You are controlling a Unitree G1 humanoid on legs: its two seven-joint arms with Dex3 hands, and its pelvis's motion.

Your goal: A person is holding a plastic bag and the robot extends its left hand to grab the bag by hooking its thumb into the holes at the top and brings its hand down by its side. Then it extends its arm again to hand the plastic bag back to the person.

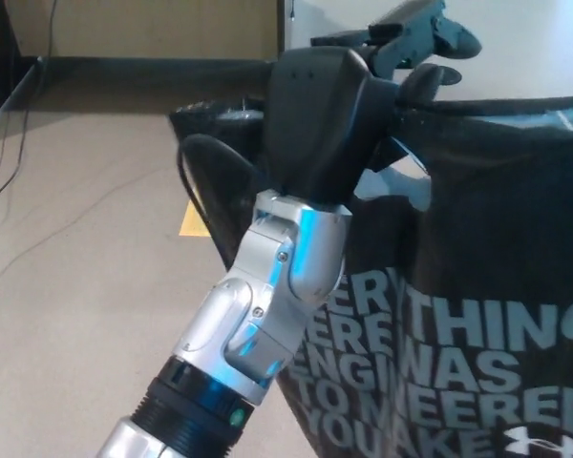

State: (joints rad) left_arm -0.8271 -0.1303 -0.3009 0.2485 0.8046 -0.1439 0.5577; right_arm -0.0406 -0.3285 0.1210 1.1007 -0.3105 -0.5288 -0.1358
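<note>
- The black plastic bag (pixel 477 286), printed with pale grey block lettering, fills the right and lower part of the head view and hangs from its top edge.
- The silver left forearm (pixel 258 324) rises from bottom left.
- The left robot hand (pixel 349 114) sits at the bag's top edge; it appears hooked into the handle opening, fingers (pixel 415 29) curling closed above, though the thumb is hidden.
- A yellow object (pixel 193 221) lies on the floor (pixel 67 239) behind.

floor (pixel 76 239): beige | cable (pixel 19 153): thin, dark, far left | yellow scrap (pixel 193 221): on floor
</note>
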